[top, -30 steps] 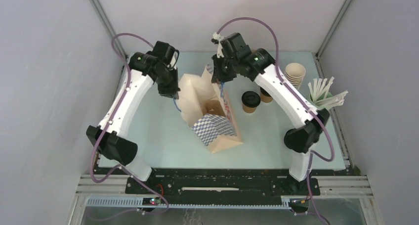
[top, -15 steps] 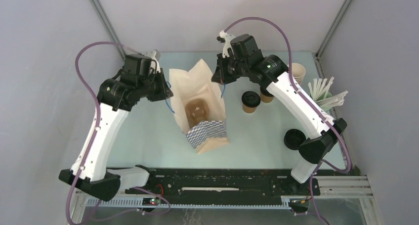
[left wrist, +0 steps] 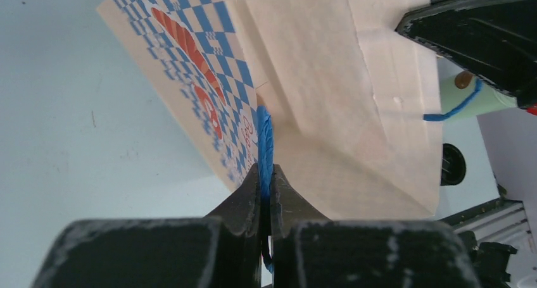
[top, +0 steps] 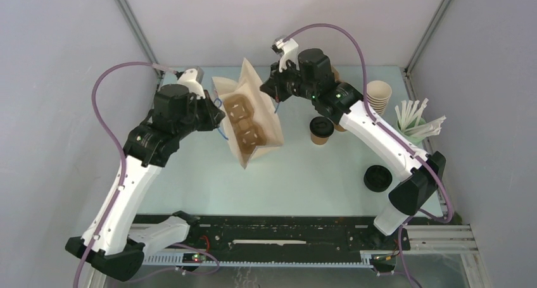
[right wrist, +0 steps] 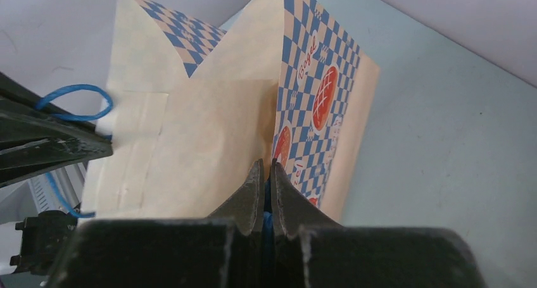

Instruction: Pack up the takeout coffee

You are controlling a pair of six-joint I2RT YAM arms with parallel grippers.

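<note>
A paper bag [top: 269,126] with blue-check print hangs between my grippers, its mouth spread wide. Inside it lies a brown cardboard cup carrier [top: 244,118]. My left gripper [top: 217,119] is shut on the bag's blue cord handle [left wrist: 264,136], as the left wrist view [left wrist: 266,171] shows. My right gripper [top: 277,103] is shut on the opposite handle, a sliver of blue between its fingertips [right wrist: 266,169]. One takeout coffee [top: 322,130], a brown cup with a black lid, stands right of the bag. A second brown cup [top: 341,124] is half hidden behind my right arm.
A stack of lidless brown cups [top: 378,96] stands at the back right. Beside it a pale green holder [top: 415,125] carries wrapped straws. A loose black lid [top: 377,178] lies near my right arm's elbow. Grey walls close in on both sides.
Both grippers have lifted the bag by its handles. The bag has swung from a twisted tilt to hanging with its mouth wide.
</note>
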